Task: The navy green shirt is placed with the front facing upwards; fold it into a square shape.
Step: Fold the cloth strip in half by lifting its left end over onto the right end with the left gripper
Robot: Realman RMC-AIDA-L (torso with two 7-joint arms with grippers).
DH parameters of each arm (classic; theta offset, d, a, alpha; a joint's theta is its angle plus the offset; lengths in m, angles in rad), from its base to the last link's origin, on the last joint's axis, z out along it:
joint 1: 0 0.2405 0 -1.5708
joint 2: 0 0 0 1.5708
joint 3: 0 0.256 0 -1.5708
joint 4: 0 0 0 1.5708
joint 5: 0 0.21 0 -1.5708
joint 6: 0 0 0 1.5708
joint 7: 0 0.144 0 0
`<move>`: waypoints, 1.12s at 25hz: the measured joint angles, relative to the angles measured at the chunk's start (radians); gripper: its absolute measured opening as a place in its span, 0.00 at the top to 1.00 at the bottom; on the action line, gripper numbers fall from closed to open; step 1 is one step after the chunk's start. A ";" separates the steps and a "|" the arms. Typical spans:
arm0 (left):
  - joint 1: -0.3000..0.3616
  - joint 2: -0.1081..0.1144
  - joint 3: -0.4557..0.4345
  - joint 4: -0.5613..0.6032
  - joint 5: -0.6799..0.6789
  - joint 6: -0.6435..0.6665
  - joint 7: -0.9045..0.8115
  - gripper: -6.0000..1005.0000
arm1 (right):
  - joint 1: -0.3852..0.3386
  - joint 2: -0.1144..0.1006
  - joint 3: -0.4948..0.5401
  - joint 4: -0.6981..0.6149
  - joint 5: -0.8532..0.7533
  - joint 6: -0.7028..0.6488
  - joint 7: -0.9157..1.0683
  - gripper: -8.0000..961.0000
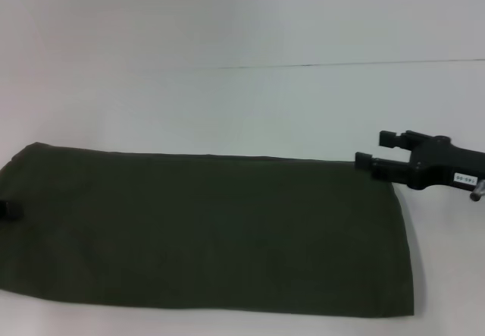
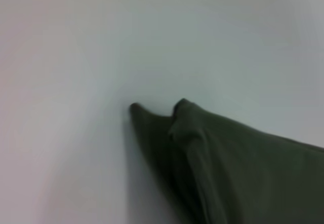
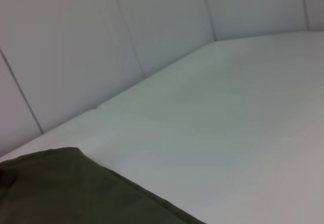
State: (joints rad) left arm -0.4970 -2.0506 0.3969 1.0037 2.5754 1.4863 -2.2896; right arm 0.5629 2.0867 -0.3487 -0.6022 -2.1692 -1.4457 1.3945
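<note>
The navy green shirt (image 1: 204,233) lies on the white table as a long, flat band folded lengthwise, with no lettering showing. My right gripper (image 1: 375,152) is at the shirt's far right corner, open, its lower finger (image 1: 365,161) right at the cloth's edge. Only a small black part of my left gripper (image 1: 9,209) shows, over the shirt's left end. In the left wrist view a puckered corner of the shirt (image 2: 187,120) rests on the table. A corner of the shirt (image 3: 61,183) also shows in the right wrist view.
The white table (image 1: 242,108) stretches behind the shirt to a pale back wall (image 3: 76,42) made of panels. A thin seam (image 1: 341,64) runs across the table's far part.
</note>
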 joint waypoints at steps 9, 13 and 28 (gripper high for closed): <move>-0.025 -0.027 0.030 0.040 -0.283 0.252 0.022 0.93 | 0.019 0.002 -0.094 0.107 0.011 -0.008 -0.113 0.11; -0.042 -0.049 0.068 0.038 -0.375 0.302 0.024 0.93 | 0.040 0.009 -0.148 0.175 0.011 0.019 -0.163 0.11; -0.095 -0.120 0.384 -0.098 -0.618 0.137 0.023 0.94 | 0.047 0.005 -0.172 0.243 0.011 0.050 -0.203 0.11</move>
State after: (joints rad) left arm -0.5919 -2.1701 0.7804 0.9057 1.9572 1.6230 -2.2664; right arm 0.6101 2.0916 -0.5204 -0.3588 -2.1584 -1.3957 1.1917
